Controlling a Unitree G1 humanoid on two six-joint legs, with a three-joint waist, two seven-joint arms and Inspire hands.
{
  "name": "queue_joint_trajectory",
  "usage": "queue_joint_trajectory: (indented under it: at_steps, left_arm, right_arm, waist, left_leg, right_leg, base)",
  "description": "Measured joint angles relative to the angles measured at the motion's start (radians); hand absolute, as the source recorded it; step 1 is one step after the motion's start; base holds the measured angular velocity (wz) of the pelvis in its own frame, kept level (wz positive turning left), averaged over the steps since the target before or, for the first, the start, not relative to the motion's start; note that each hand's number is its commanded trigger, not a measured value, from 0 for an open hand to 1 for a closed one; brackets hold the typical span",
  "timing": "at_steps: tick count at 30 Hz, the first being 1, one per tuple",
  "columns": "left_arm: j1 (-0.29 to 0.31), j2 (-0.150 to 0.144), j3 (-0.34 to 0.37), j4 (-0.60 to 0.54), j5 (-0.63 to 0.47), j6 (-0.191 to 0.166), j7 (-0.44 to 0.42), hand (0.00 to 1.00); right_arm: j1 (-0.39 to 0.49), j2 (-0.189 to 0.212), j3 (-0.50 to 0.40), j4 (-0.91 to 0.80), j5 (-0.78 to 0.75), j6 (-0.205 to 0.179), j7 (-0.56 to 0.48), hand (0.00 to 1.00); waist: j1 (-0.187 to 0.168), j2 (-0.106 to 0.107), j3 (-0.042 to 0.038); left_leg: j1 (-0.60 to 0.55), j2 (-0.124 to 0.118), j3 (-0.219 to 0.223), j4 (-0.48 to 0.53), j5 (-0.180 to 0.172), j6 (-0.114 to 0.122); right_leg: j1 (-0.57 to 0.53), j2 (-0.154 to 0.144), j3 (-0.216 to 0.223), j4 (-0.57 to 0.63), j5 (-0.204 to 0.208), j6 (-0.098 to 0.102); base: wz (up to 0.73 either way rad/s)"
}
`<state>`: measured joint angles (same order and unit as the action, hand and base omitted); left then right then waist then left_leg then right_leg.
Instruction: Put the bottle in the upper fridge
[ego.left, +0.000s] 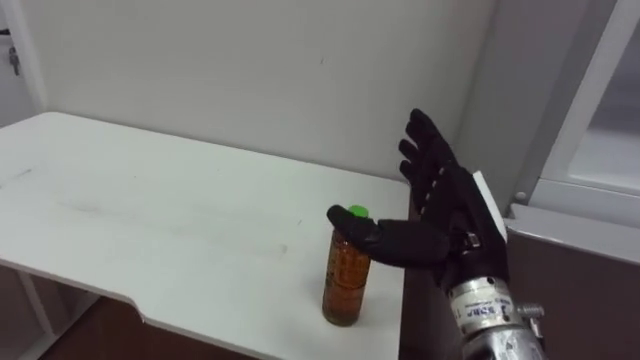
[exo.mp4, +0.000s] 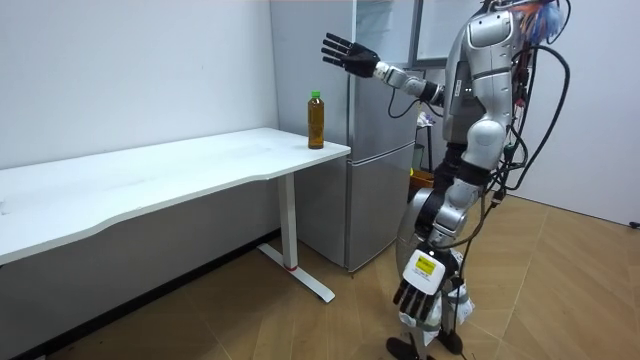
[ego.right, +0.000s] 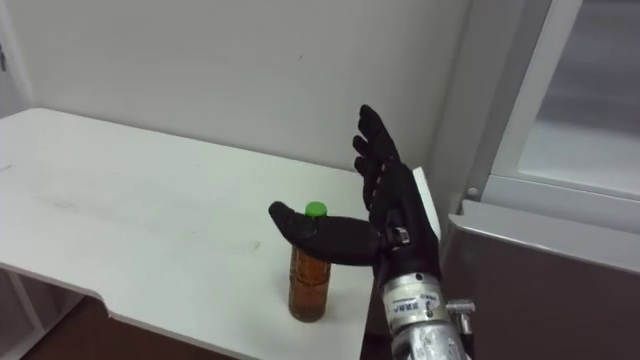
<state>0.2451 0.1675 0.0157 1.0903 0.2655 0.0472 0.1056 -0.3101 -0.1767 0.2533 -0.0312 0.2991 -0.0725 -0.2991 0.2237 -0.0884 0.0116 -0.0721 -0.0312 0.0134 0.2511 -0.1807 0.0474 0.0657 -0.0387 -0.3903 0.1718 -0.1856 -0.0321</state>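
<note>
A bottle (ego.left: 346, 280) of amber liquid with a green cap stands upright near the right end of the white table (ego.left: 150, 210). My right hand (ego.left: 452, 205) is raised beside it, open, with the fingers spread and pointing up. Its thumb crosses in front of the bottle's neck. In the room view the right hand (exo.mp4: 345, 52) hangs above and to the right of the bottle (exo.mp4: 316, 120), apart from it. The left hand (exo.mp4: 418, 298) hangs low by my side, fingers relaxed. I stand in front of the grey fridge (exo.mp4: 380, 150).
The fridge (ego.left: 565, 290) stands right against the table's right end, its upper door open. A white wall runs behind the table. In the room view, wooden floor lies open on the right behind me.
</note>
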Motion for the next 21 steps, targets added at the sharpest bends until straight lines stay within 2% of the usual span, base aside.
queue_joint_trajectory:
  at_steps: [5, 7, 13, 17, 21]
  left_arm:
    - [-0.017, 0.0, 0.0, 0.0, 0.0, 0.024, -0.002, 0.0]
    - [-0.024, 0.001, 0.0, 0.0, 0.001, 0.038, -0.006, 0.0]
    - [-0.02, 0.001, 0.0, -0.001, 0.0, 0.049, -0.006, 0.0]
    - [-0.02, 0.0, -0.002, -0.001, 0.0, 0.057, 0.0, 0.0]
    - [-0.021, 0.0, -0.003, -0.005, 0.0, 0.065, 0.002, 0.0]
  right_arm:
    - [-0.019, 0.0, 0.003, 0.065, -0.037, 0.004, -0.02, 0.0]
    - [-0.023, 0.001, 0.004, 0.067, -0.041, 0.007, -0.033, 0.0]
    - [-0.066, -0.001, 0.059, 0.16, -0.044, 0.01, -0.06, 0.0]
    - [-0.084, 0.0, 0.079, 0.21, -0.044, 0.01, -0.068, 0.0]
    - [-0.085, 0.011, 0.079, 0.236, -0.044, 0.01, -0.087, 0.0]
  waist:
    - [0.019, 0.006, 0.004]
    - [0.032, 0.004, 0.0029]
    - [0.035, -0.006, -0.0043]
    - [0.036, -0.007, -0.0048]
    - [0.056, -0.009, -0.0037]
  left_leg:
    - [-0.011, -0.001, -0.004, 0.008, 0.0, 0.001]
    - [-0.015, -0.003, -0.013, 0.01, 0.001, 0.001]
    - [-0.02, -0.009, -0.021, 0.008, 0.006, 0.002]
    - [-0.02, -0.016, -0.026, 0.006, 0.01, 0.007]
    - [-0.019, -0.018, -0.026, 0.004, 0.011, 0.009]
  right_leg:
    - [-0.002, -0.004, -0.027, 0.0, 0.0, 0.001]
    - [-0.001, -0.004, -0.035, -0.001, -0.001, 0.001]
    - [0.001, -0.009, -0.053, -0.002, -0.004, 0.006]
    - [0.001, -0.014, -0.055, -0.002, -0.006, 0.01]
    - [0.001, -0.017, -0.056, -0.002, -0.005, 0.012]
  base:
    - [0.09]
    - [0.11]
    - [0.11]
    - [0.05]
    - [0.0]
